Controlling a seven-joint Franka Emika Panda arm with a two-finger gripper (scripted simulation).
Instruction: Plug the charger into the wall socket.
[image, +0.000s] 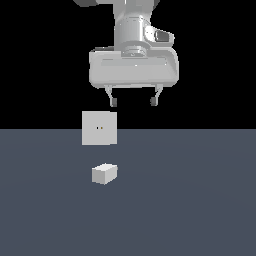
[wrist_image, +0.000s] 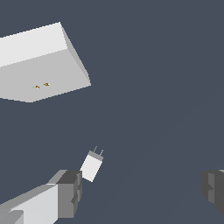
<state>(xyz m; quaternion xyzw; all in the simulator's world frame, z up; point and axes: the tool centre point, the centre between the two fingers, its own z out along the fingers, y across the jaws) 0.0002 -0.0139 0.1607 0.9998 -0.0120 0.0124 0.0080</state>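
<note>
The charger is a small white block lying on the dark grey floor, toward the exterior view's left of centre. In the wrist view the charger shows two thin prongs on one end, pointing toward the wall socket. The wall socket is a flat white upright plate with two tiny dark holes, standing behind the charger. My gripper hangs open high above the floor, up and to the exterior view's right of both, holding nothing. One dark fingertip shows beside the charger in the wrist view.
A flat dark grey floor stretches all around under a black background. Nothing else stands on it.
</note>
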